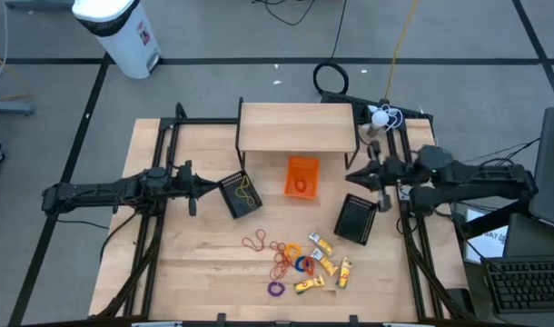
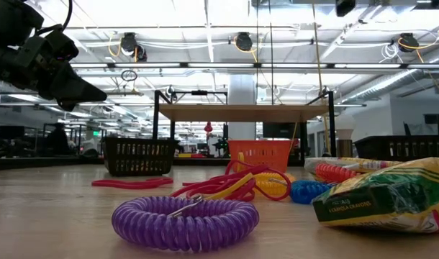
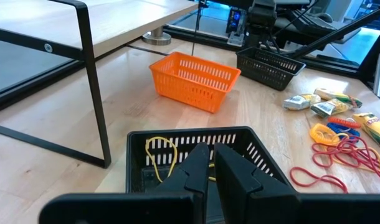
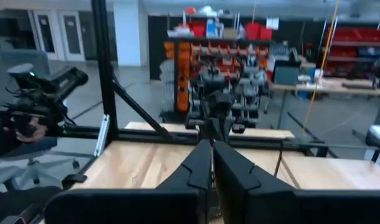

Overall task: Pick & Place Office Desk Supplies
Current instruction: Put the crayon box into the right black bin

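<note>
The loose supplies lie in a pile on the table's near middle: red rubber bands (image 1: 259, 243) (image 3: 339, 155), a blue ring (image 1: 304, 264), a purple coil ring (image 1: 275, 289) (image 2: 183, 219) and yellow-and-white packs (image 1: 324, 263) (image 3: 330, 106). A yellow band (image 3: 160, 155) lies in the left black basket (image 1: 241, 193). My left gripper (image 1: 201, 185) (image 3: 211, 149) hovers shut just left of that basket. My right gripper (image 1: 351, 176) (image 4: 212, 144) hangs shut in the air, right of the orange basket (image 1: 301, 177).
A second black basket (image 1: 356, 219) stands right of the pile. A raised wooden shelf (image 1: 297, 127) on black legs spans the far middle, with the orange basket (image 3: 193, 78) in front of it. Bare tabletop lies on the near left (image 1: 186, 263).
</note>
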`<action>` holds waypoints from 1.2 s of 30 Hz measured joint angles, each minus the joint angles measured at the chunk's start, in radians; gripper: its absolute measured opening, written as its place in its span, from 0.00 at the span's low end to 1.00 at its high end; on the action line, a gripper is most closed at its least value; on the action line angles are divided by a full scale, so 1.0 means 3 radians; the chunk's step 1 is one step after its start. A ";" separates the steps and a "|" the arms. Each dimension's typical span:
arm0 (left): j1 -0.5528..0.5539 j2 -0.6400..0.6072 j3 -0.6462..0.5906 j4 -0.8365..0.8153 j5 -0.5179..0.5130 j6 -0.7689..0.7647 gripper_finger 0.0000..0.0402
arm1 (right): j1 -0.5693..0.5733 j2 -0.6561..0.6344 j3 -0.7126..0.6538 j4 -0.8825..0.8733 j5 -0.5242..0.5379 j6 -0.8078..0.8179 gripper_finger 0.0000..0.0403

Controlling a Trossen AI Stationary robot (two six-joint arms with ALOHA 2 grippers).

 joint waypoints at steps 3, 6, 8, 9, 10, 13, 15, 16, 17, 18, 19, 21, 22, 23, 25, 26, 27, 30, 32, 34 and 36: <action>0.0000 0.0000 0.0000 0.0000 0.0000 0.0000 0.06 | 0.0012 -0.0307 -0.0194 -0.0054 0.0000 -0.0004 0.01; 0.0001 0.0000 0.0000 0.0000 0.0000 -0.0002 0.06 | 0.0012 -0.0592 -0.0405 -0.0107 0.0001 0.0000 0.00; 0.0001 0.0000 0.0000 0.0000 0.0000 -0.0002 0.06 | 0.0012 -0.0766 -0.0549 -0.0104 0.0001 0.0023 0.00; 0.0001 0.0000 0.0000 0.0000 0.0000 -0.0002 0.06 | 0.0012 -0.0844 -0.0617 -0.0101 0.0001 0.0037 0.00; 0.0000 0.0000 0.0000 0.0000 0.0000 -0.0002 0.06 | 0.0012 -0.0916 -0.0685 -0.0101 0.0001 0.0051 0.00; 0.0001 0.0000 0.0000 0.0000 0.0000 -0.0003 0.06 | 0.0012 -0.1118 -0.0862 -0.0103 0.0001 0.0128 0.00; 0.0001 0.0000 0.0000 0.0000 0.0000 -0.0009 0.06 | 0.0012 -0.1244 -0.0963 -0.0093 -0.0001 0.0138 0.00; 0.0000 0.0000 0.0000 0.0000 0.0000 -0.0012 0.06 | 0.0012 -0.1312 -0.1019 -0.0093 -0.0003 0.0138 0.00; 0.0000 0.0000 0.0000 0.0000 0.0000 -0.0013 0.06 | 0.0012 -0.1377 -0.1070 -0.0086 -0.0004 0.0139 0.00; 0.0001 0.0000 0.0000 0.0000 0.0000 -0.0013 0.06 | 0.0011 -0.1440 -0.1112 -0.0076 -0.0004 0.0139 0.00; 0.0000 0.0000 0.0000 0.0000 0.0000 -0.0013 0.06 | 0.0012 -0.1505 -0.1145 -0.0079 -0.0005 0.0139 0.00; 0.0001 0.0000 0.0000 0.0000 0.0000 -0.0013 0.06 | 0.0011 -0.1615 -0.1199 -0.0068 -0.0008 0.0171 0.00; 0.0001 0.0000 0.0000 0.0000 0.0000 -0.0014 0.06 | 0.0011 -0.1662 -0.1225 -0.0066 -0.0009 0.0187 0.00; 0.0000 0.0000 0.0000 0.0000 0.0000 -0.0015 0.06 | 0.0011 -0.1702 -0.1249 -0.0071 -0.0013 0.0204 0.00; 0.0001 0.0000 0.0000 -0.0001 0.0000 -0.0015 0.06 | 0.0010 -0.1770 -0.1286 -0.0091 -0.0094 0.0211 0.00; 0.0000 0.0000 0.0000 -0.0001 0.0000 -0.0016 0.06 | 0.0010 -0.1799 -0.1301 -0.0100 -0.0137 0.0211 0.00; 0.0001 0.0000 0.0000 -0.0001 0.0000 -0.0016 0.06 | 0.0010 -0.1826 -0.1311 -0.0110 -0.0183 0.0211 0.00; 0.0001 0.0000 0.0000 -0.0001 0.0000 -0.0016 0.06 | 0.0011 -0.1875 -0.1322 -0.0194 -0.0179 0.0213 0.00; 0.0000 0.0000 0.0000 -0.0001 0.0000 -0.0018 0.06 | 0.0011 -0.1884 -0.1322 -0.0222 -0.0178 0.0213 0.00; 0.0001 0.0000 0.0000 -0.0002 0.0000 -0.0023 0.06 | 0.0011 -0.1885 -0.1322 -0.0231 -0.0178 0.0212 0.00; 0.0001 0.0000 0.0000 -0.0003 0.0000 -0.0025 0.06 | 0.0011 -0.1883 -0.1322 -0.0274 -0.0168 0.0207 0.00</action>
